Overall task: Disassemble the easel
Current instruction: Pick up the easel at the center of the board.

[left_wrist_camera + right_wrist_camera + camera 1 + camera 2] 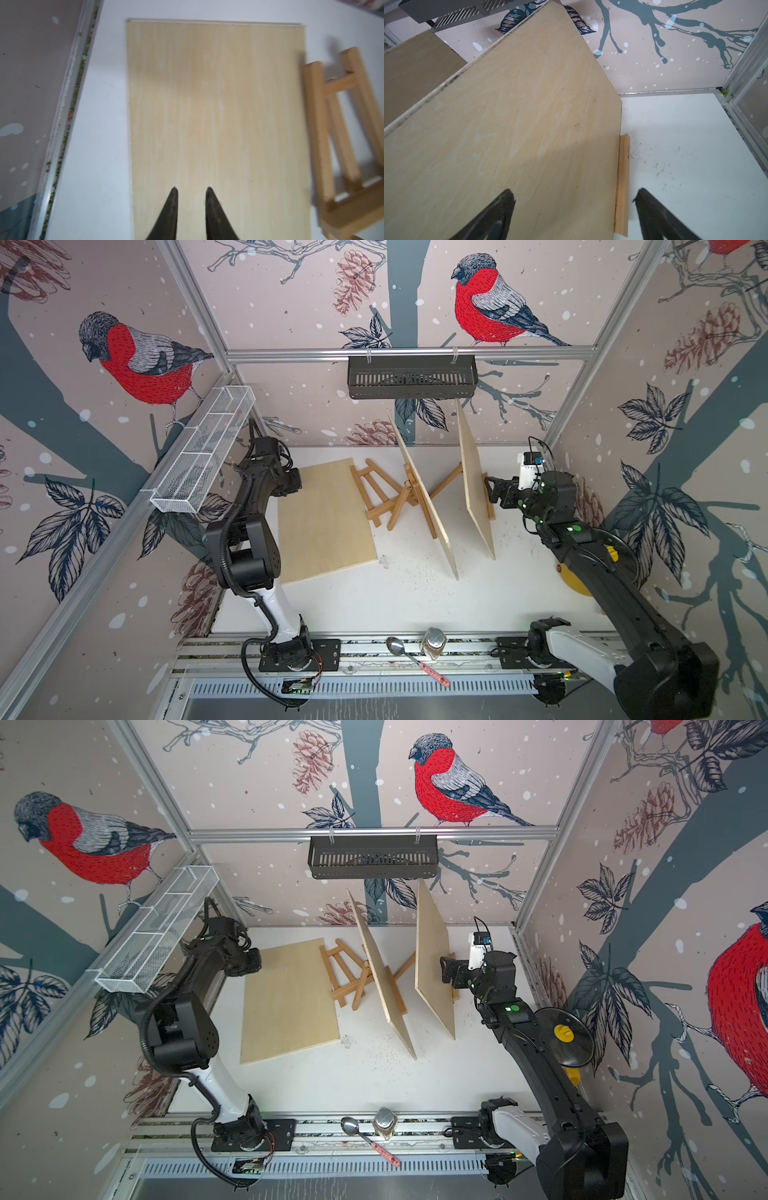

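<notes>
Fingers (172, 207) of the left gripper (192, 189) stand slightly apart, pinching nothing, over the flat board (324, 514). The right gripper (575, 189) has fingers (500, 207) spread wide, empty, in front of the broad face of the right board (476, 485), upright on its easel's ledge (623, 182). Leftward, the middle board (428, 497) leans on the middle easel (397, 512); a bare easel (372, 489) lies just beside the flat board. A black basket (411, 377) hangs behind.
</notes>
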`<state>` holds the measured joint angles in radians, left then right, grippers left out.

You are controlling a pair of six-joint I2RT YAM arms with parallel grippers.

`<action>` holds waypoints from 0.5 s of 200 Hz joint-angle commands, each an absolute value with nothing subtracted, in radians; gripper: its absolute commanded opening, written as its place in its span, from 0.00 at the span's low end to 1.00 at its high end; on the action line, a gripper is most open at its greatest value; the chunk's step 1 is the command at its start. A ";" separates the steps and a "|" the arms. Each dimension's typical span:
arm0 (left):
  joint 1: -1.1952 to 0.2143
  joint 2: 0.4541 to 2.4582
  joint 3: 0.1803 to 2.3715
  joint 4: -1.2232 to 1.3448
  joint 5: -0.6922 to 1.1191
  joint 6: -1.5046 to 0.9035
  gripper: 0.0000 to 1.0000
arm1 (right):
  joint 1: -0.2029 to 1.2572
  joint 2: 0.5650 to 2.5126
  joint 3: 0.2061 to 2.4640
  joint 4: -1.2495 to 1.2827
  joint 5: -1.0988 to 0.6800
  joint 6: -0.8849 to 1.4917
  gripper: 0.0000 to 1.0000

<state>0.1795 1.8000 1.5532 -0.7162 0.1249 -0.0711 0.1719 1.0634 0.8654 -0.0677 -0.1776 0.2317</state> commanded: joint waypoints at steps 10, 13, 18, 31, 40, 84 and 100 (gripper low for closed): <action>0.072 1.702 1.480 -0.626 0.221 -0.220 0.27 | 0.175 1.062 0.866 -0.046 -0.161 0.230 0.92; 0.058 1.691 1.468 -0.606 0.230 -0.231 0.27 | 0.175 1.064 0.867 -0.046 -0.161 0.229 0.93; 0.037 1.677 1.445 -0.576 0.247 -0.248 0.27 | 0.175 1.065 0.867 -0.047 -0.160 0.230 0.92; -0.015 1.653 1.401 -0.514 0.265 -0.304 0.25 | 0.176 1.070 0.868 -0.049 -0.160 0.229 0.93; -0.047 1.644 1.371 -0.467 0.271 -0.347 0.24 | 0.179 1.073 0.868 -0.049 -0.159 0.227 0.92; -0.153 1.713 1.329 -0.348 0.211 -0.473 0.24 | 0.184 1.091 0.870 -0.051 -0.153 0.224 0.92; -0.171 1.773 1.350 -0.335 0.194 -0.511 0.25 | 0.184 1.097 0.872 -0.052 -0.148 0.222 0.92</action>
<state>-0.1505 1.7138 1.3289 -0.4095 0.2348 -0.4141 0.1822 1.0901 0.8654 -0.0708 -0.1616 0.2310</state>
